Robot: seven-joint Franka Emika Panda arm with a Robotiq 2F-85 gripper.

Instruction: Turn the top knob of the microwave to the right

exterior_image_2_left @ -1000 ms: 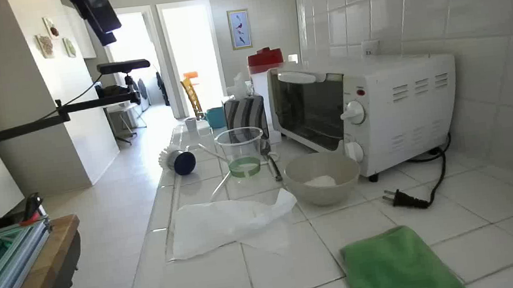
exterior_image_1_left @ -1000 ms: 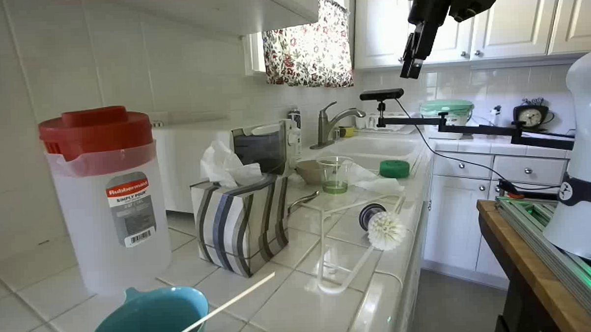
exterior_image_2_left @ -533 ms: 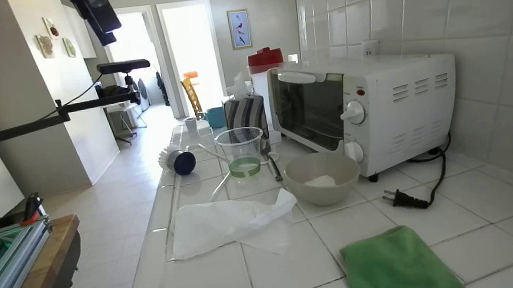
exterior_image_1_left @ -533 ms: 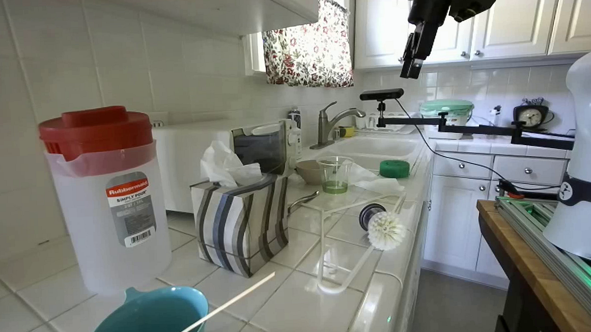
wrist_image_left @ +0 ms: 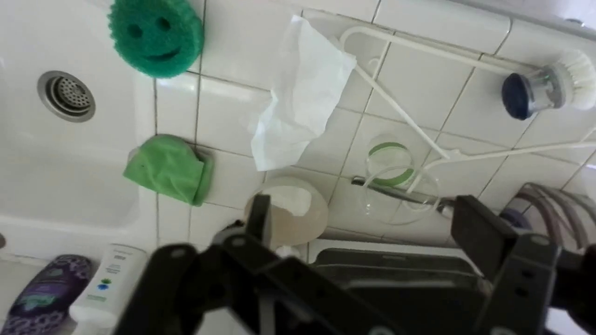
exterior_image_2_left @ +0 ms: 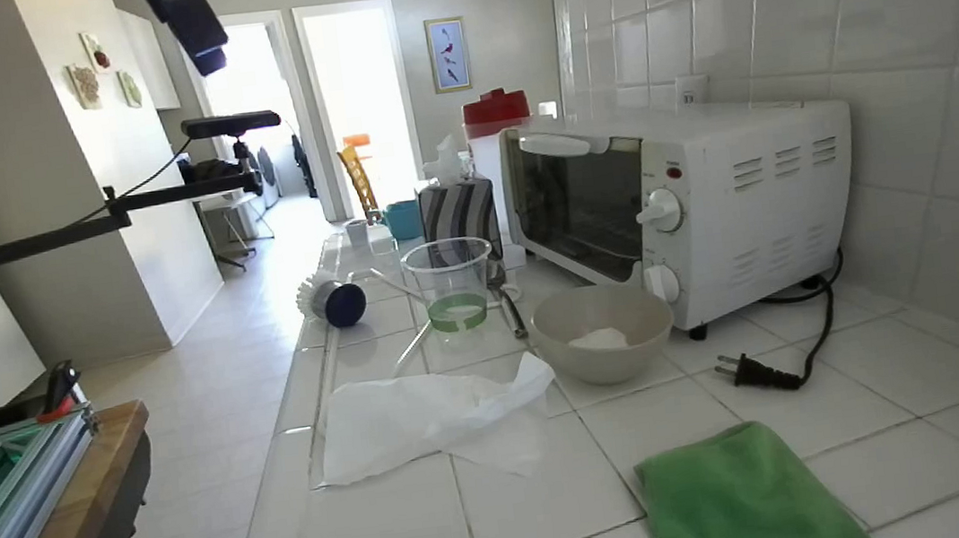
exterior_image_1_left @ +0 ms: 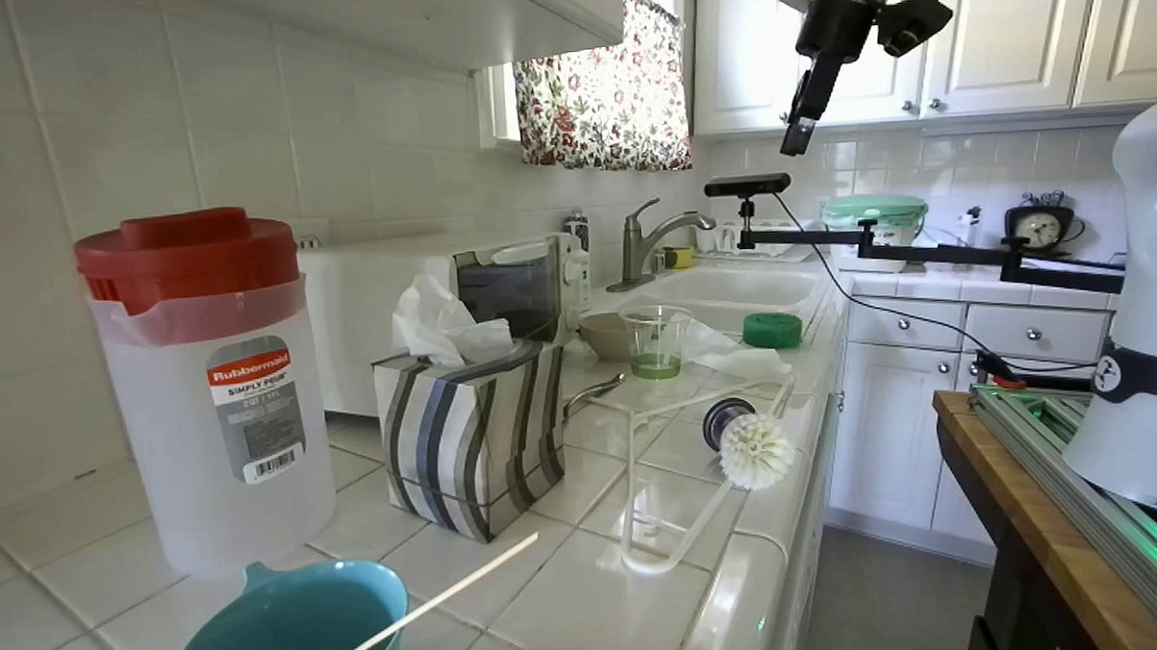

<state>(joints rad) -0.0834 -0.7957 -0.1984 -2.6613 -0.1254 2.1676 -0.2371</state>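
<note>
The microwave is a white toaster-oven-like box (exterior_image_2_left: 762, 210) with a dark glass door. Its top knob (exterior_image_2_left: 662, 210) is white, above a similar lower knob (exterior_image_2_left: 662, 284). In an exterior view the microwave (exterior_image_1_left: 347, 323) stands partly behind the tissue box. My gripper (exterior_image_1_left: 795, 142) hangs high above the counter, well apart from the microwave; it also shows in an exterior view (exterior_image_2_left: 212, 60). In the wrist view my gripper (wrist_image_left: 372, 223) is open and empty, fingers wide apart. The microwave's dark door (wrist_image_left: 383, 262) shows below between them. A white knob (wrist_image_left: 287, 251) shows near the left finger; I cannot tell which knob.
A beige bowl (exterior_image_2_left: 603, 336) stands in front of the knobs. A clear cup (exterior_image_2_left: 449, 281), striped tissue box (exterior_image_1_left: 476, 434), red-lidded pitcher (exterior_image_1_left: 216, 405), brush (exterior_image_1_left: 756, 449) and wire rack (exterior_image_1_left: 633, 496) are along the counter. A camera arm (exterior_image_1_left: 922, 252) crosses under the gripper.
My gripper has turned and tilted slightly high in the air, its tips shifting a little. The microwave, its knobs and the counter objects have not moved.
</note>
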